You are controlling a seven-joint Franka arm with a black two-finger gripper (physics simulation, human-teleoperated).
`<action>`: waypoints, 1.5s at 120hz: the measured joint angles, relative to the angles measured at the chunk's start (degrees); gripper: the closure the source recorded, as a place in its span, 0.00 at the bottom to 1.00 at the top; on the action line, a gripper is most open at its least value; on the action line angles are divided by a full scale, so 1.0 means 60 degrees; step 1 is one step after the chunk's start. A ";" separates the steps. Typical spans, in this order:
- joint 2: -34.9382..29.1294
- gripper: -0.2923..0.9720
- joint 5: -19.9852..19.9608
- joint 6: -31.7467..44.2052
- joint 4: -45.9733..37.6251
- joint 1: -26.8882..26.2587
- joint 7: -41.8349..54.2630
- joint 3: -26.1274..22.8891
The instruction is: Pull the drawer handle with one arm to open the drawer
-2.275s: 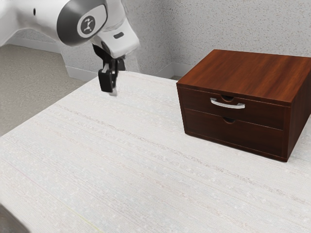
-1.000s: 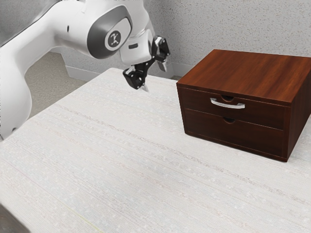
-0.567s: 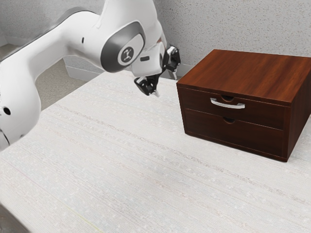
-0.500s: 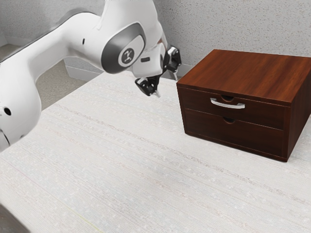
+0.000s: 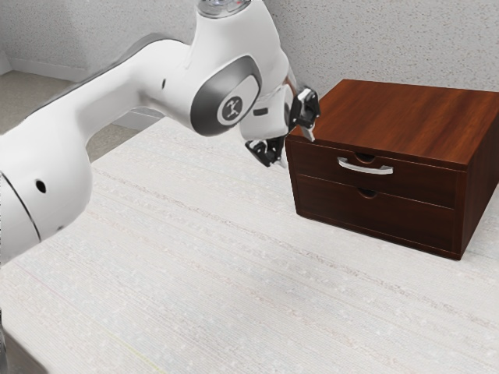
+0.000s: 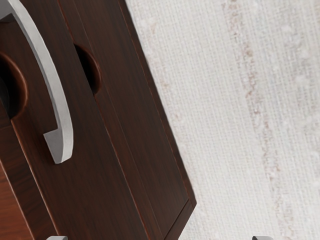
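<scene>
A dark wooden cabinet point(image 5: 405, 117) with two drawers stands on the table at the exterior view's right. The top drawer point(image 5: 374, 173) carries a curved silver handle point(image 5: 365, 166) and sits flush with the cabinet front. My gripper point(image 5: 269, 151) hovers above the table beside the cabinet's front left corner, to the left of the handle and apart from it, open and holding nothing. The wrist view looks at the cabinet front, with the handle point(image 6: 50, 100) large and close. Both of my fingertips point(image 6: 56, 238) peek in at the edge, far from each other.
The lower drawer point(image 5: 374, 210) has only a finger notch point(image 5: 367, 192) and is shut. The pale table point(image 5: 195, 273) stretches wide in front of the cabinet. A grey wall point(image 5: 390, 39) rises behind it.
My arm has swung toward the exterior view's right, from the table's far left edge to the cabinet's front left corner. The hand has turned to face the drawer fronts. The drawers have not moved.
</scene>
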 joint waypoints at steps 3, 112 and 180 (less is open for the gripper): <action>0.0043 0.41 -0.0002 0.0026 0.0000 -0.0006 0.0002 0.0000; 0.0527 0.41 -0.0171 0.0633 0.0040 -0.0206 0.0036 -0.0012; 0.1092 0.41 -0.0173 0.1070 0.0147 -0.0390 0.0022 -0.0044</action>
